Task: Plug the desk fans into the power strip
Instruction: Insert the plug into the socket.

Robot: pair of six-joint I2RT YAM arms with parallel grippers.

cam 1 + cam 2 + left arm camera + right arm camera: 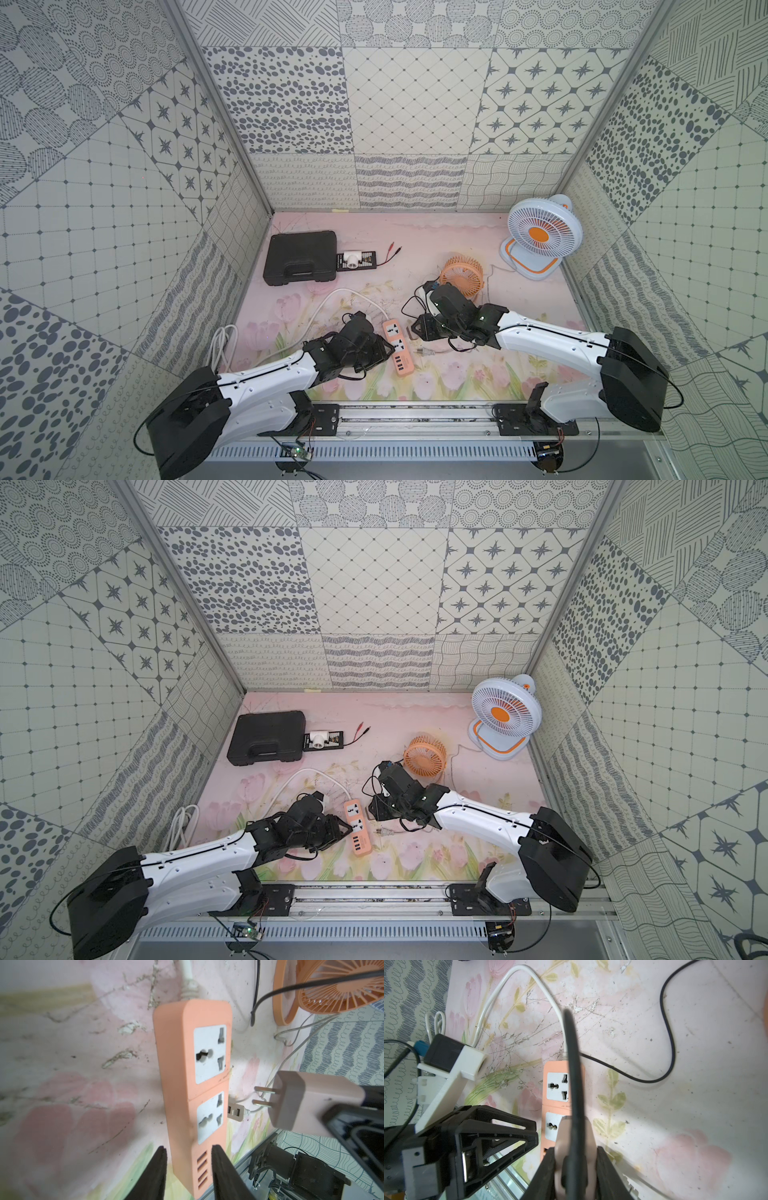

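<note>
**Entry: plugging-in, part done.**

- **Power strip** [397, 347]: a short peach-orange plastic bar with two white-faced sockets and a row of USB ports. It lies flat on the flowered pink table [519, 299], between the two arms and toward the front edge. A thick white cord [186, 972] leaves its far end.
- **Progress:** in the left wrist view both sockets are empty. As I read it, the plug is in hand and up at the strip, and the left gripper is beside the strip. What remains is to line the prongs up over a socket and press them home.
- **Plug** [301, 1103]: pale pink-beige and boxy, with two flat metal prongs. These point toward the strip beside the socket nearer the USB row, clear of it. Its black cord [572, 1059] seems to lead toward the small round orange plastic fan [461, 276], likely its owner.
- **Right gripper** [575, 1153]: clamped on the plug's body. The arm is stretched low and inward, with the wrist bent down.
- **Left gripper** [189, 1147]: the jaws are narrow and both sit at the strip's left side. I cannot tell whether they press it. The arm is low, reaching in from the opposite side.
</note>
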